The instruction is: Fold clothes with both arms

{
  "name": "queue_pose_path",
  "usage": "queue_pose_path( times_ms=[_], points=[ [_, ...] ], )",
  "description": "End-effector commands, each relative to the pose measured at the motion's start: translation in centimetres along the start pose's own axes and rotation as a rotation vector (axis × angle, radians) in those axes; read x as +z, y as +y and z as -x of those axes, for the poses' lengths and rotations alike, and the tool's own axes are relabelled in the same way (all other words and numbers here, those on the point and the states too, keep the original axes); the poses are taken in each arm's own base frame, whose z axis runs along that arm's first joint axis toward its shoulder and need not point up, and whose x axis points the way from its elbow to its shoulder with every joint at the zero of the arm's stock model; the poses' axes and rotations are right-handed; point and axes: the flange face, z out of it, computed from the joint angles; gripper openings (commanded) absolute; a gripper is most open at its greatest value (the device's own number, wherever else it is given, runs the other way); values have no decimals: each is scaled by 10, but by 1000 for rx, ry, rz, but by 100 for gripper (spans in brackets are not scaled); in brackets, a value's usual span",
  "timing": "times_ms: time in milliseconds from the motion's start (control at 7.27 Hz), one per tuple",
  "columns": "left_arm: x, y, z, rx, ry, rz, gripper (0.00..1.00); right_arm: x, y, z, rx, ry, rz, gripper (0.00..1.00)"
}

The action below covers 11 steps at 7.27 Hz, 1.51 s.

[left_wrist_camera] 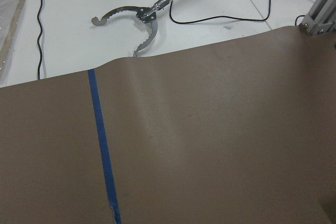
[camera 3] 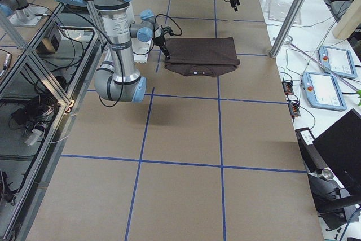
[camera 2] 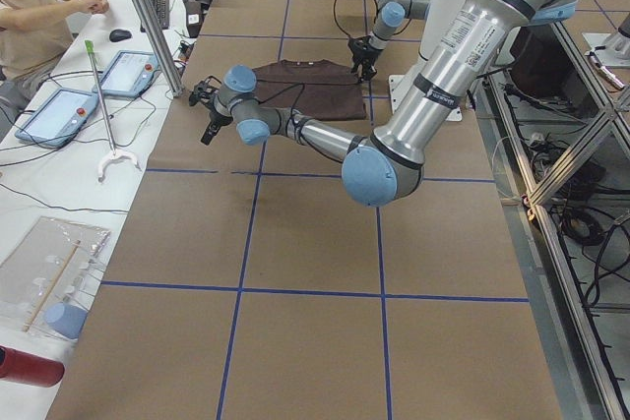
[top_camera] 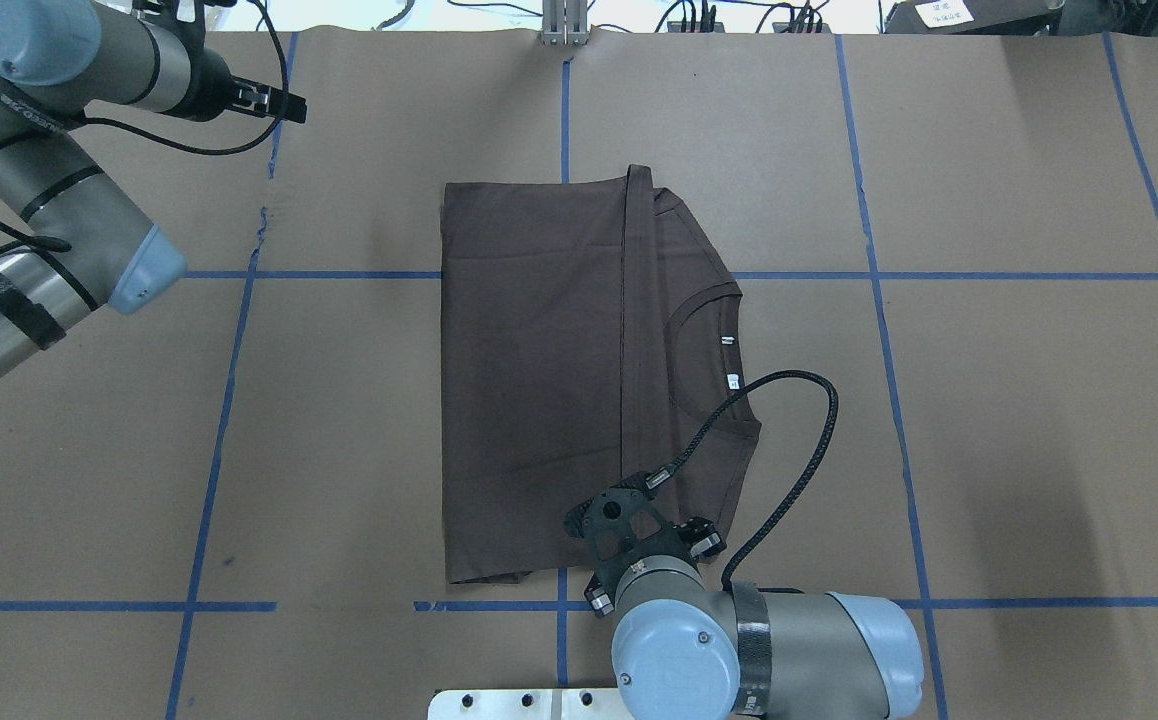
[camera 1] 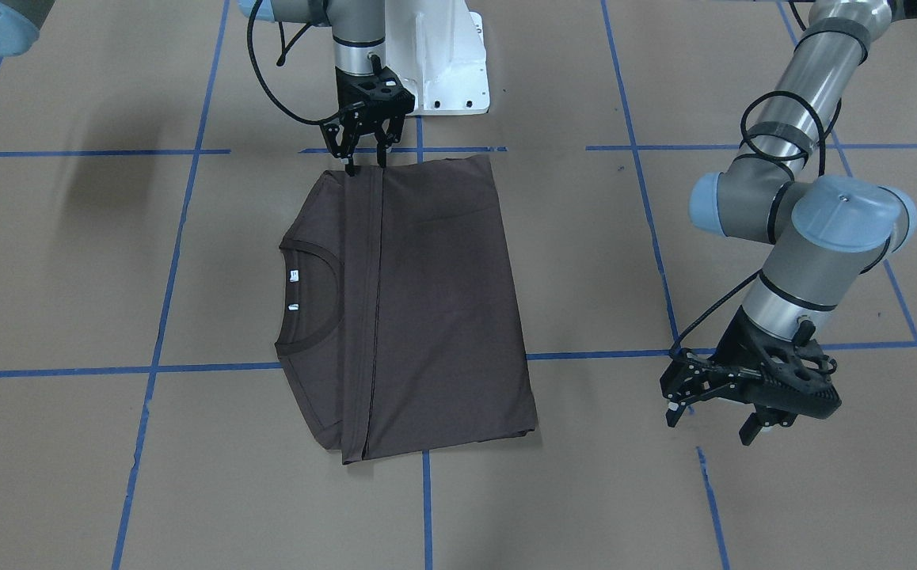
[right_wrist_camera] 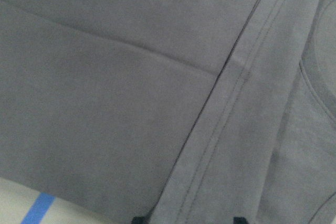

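Shirt (camera 1: pixel 443 301): lies flat at mid-table (camera 1: pixel 70 277). The lower half is folded up over the chest, and the hem strip (camera 1: pixel 363 301) runs across just beside the collar (camera 1: pixel 330 294). Edges are fairly square, with a small overhang at the far end of the strip.

Right gripper (camera 1: pixel 365 165): sits at the shirt edge nearest the robot's base, fingers spread. In the wrist view both tips are at the cloth's edge with the hem strip between them. Nothing is pinched yet.

Left gripper (camera 1: pixel 672 389): well apart from the shirt, over bare table off its far corner. It looks spread and holds nothing.

Risks, as I judge them:
- The right gripper may close on the top layer only. A lift would then peel the fold open instead of carrying both layers.
- The tips could go too low and dig into the brown paper cover, snagging or creasing it along with the cloth.
- The right side could lift before the left gripper has a hold on the opposite end. One end would rise, the other would drag, and the shirt would skew and the hem strip slide off line.
- The right arm's cable (top_camera: pixel 789 420) loops above the collar area and could brush the cloth on a sweep.
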Motion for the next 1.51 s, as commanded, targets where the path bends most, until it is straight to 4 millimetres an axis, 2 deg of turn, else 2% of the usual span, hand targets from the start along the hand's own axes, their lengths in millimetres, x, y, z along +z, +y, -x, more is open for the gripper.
queue_pose_path(
  times_ms=[0, 275, 413, 963, 1238, 1376],
  points=[
    [0, 0, 0, 0, 0, 0, 100, 2, 1, 1, -1, 1, 0, 50],
    [2, 7, 6, -3, -6, 9, 100, 1, -1, 1, 1, 4, -12, 12],
    [2, 7, 6, -1, -5, 8, 100, 0, -3, 0, -1, 14, -29, 0],
    [2, 8, 6, -3, -6, 9, 100, -2, -5, 0, 19, 12, -43, 0],
    [2, 8, 6, -3, -6, 9, 100, -13, -14, 2, 43, -44, -73, 0],
    [2, 8, 6, -3, -6, 9, 100, -15, -15, -9, 50, -40, -78, 0]
  ],
)
